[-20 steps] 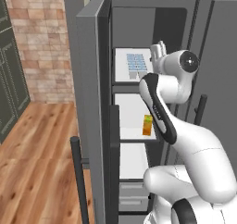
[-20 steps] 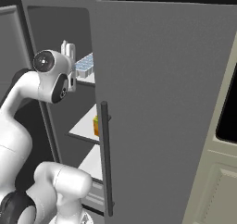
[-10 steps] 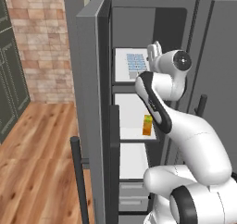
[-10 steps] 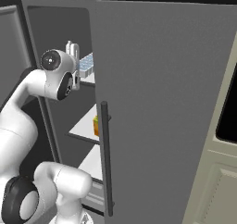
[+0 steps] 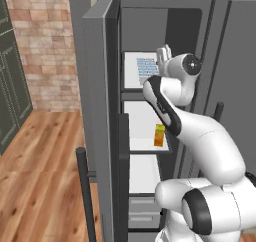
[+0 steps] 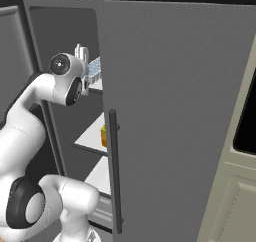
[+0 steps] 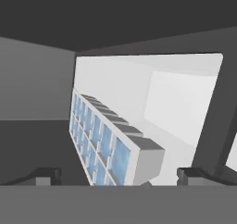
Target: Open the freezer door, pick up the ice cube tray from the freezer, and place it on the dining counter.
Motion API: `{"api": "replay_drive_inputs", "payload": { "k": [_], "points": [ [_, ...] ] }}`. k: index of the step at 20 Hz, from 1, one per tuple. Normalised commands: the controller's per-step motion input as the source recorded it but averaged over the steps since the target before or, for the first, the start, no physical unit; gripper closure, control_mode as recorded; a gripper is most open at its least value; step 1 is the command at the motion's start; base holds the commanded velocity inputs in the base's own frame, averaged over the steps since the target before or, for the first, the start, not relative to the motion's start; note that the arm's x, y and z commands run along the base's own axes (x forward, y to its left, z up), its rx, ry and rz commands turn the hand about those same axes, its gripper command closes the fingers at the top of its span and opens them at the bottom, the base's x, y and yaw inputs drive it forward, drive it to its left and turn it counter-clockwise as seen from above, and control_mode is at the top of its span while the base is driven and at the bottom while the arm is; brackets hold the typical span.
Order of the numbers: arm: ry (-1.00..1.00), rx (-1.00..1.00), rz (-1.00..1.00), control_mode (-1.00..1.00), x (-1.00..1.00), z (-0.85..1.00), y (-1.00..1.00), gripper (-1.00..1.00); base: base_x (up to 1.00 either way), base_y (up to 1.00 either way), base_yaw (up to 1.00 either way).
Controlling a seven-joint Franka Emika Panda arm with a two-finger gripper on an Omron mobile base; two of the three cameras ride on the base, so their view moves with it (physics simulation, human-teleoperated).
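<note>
Hand view: ice cube tray [image 7: 109, 142] between wide-spread gripper [image 7: 119, 174] fingertips.

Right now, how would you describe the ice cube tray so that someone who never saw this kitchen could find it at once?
Look into the open freezer, the tall narrow compartment behind the swung-out grey door. On its top white shelf lies the ice cube tray, just in front of the open gripper. It is flat, light blue and gridded with small square cells, unlike the upright orange and green carton one shelf lower.
</note>
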Motion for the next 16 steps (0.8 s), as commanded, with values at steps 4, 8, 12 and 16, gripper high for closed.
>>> {"api": "replay_drive_inputs", "payload": {
  "k": [4, 8, 12, 16],
  "points": [
    [0.00, 0.00, 0.00, -1.00, 0.16, -0.01, 0.00, -1.00, 0.00, 0.00, 0.00],
    [0.00, 0.00, -0.02, -1.00, 0.01, -0.03, 0.00, -1.00, 0.00, 0.00, 0.00],
    [0.01, -0.01, -0.08, -1.00, 0.00, -0.09, 0.00, -1.00, 0.00, 0.00, 0.00],
    [0.03, -0.03, -0.11, -1.00, 0.00, -0.18, 0.00, -1.00, 0.00, 0.00, 0.00]
  ]
}}
